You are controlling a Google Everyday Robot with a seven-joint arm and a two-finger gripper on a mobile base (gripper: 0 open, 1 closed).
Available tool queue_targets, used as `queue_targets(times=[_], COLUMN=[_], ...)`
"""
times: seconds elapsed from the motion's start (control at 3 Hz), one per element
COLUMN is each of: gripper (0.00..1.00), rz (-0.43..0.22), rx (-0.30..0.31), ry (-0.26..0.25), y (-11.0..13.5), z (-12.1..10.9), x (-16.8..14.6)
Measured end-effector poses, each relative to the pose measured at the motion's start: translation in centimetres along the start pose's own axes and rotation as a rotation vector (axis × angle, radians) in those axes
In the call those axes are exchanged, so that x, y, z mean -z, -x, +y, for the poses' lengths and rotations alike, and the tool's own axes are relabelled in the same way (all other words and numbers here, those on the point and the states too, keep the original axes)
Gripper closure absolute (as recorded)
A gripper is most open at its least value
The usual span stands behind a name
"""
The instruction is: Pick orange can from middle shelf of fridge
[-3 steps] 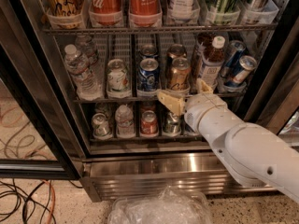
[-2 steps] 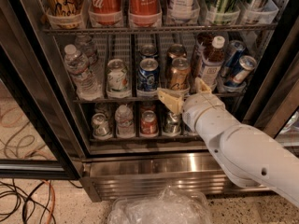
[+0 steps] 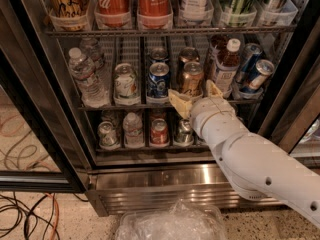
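Observation:
The orange can stands at the front of the middle shelf of the fridge, shiny copper with a silver lid. A second copper can stands behind it. My gripper is open, just in front of and below the orange can. Its tan fingers spread to either side of the can's base, not closed on it. My white arm reaches in from the lower right.
A blue can and a white-and-green can stand left of the orange can, with water bottles further left. A brown bottle and tilted blue cans are on the right. Coca-Cola bottles and other drinks fill the rack above, small cans and water bottles the shelf below. A plastic bag lies on the floor.
My gripper and arm have barely moved; nothing has been taken hold of.

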State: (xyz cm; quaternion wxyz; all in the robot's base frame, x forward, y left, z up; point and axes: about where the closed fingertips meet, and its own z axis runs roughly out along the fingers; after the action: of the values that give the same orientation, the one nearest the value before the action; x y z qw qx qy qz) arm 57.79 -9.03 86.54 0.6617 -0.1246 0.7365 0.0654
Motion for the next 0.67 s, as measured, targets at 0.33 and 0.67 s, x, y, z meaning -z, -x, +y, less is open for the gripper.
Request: queue_targets(times=[0.33,0.67], gripper=[0.30,0.33], rz=[-0.007,-0.014], rx=[0.000,-0.007], ry=[-0.055,-0.101], y=[0.22,0.32], z=[-0.12,-0.28], x=[-0.25,-0.51])
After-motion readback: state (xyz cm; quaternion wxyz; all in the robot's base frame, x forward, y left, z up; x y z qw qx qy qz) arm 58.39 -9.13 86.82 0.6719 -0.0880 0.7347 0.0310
